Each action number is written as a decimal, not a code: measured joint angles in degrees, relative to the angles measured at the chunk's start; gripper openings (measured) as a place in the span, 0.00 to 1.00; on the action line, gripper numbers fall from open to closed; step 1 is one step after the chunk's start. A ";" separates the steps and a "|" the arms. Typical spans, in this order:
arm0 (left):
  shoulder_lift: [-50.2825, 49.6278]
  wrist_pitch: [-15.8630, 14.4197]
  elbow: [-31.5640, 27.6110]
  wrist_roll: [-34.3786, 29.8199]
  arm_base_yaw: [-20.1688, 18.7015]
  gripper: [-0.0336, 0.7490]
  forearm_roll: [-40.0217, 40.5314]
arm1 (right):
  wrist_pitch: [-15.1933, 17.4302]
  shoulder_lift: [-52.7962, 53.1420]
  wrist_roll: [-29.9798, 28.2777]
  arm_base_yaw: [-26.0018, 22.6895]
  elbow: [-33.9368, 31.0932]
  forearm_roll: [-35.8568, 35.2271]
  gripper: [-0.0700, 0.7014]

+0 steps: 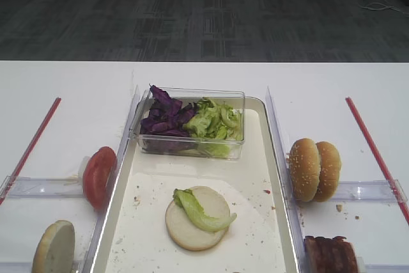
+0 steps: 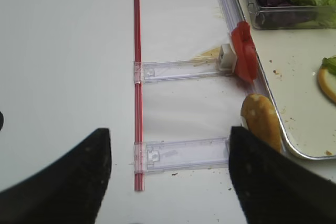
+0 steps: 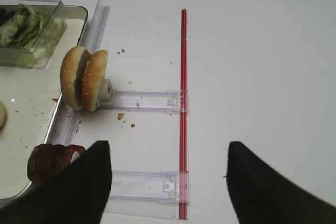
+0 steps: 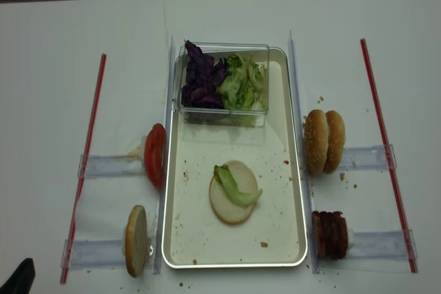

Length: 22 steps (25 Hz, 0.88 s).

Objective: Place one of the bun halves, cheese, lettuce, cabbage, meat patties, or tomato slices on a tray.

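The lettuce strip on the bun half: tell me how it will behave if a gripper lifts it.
The lettuce is thin and curled, so it will probably flop and droop from one pinch. It looks light, likely lifting without dragging the bun half beneath. Its end overhangs the bun's edge toward the tray, perhaps an easier place to grip, though the crinkly leaf may tear.

tray [image 1: 259, 158]: on white surface [image 1: 70, 87] | bun half [image 1: 192, 225]: cut face up on tray, lettuce [image 1: 199, 211] strip lying across it | clear tub [image 1: 190, 148]: cabbage [image 1: 165, 119] left, green leaves right | tomato slices [image 1: 98, 176]: upright left of tray | sesame bun halves [image 1: 314, 169]: upright on right | meat patties [image 1: 330, 254]: lower right
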State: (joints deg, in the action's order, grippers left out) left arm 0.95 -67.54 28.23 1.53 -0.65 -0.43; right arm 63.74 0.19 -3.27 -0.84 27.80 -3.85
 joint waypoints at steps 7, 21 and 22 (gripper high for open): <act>0.00 0.00 0.00 0.00 0.00 0.65 0.00 | 0.10 0.64 0.00 0.00 -0.13 0.10 0.75; 0.00 0.00 0.00 0.00 0.00 0.65 0.00 | 0.10 0.64 0.00 0.00 -0.13 0.10 0.75; 0.00 0.00 0.00 0.00 0.00 0.65 0.00 | 0.10 0.64 0.00 0.00 -0.13 0.10 0.75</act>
State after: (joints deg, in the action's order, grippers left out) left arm 0.95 -67.54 28.23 1.53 -0.65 -0.43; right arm 63.83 0.83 -3.27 -0.84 27.67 -3.75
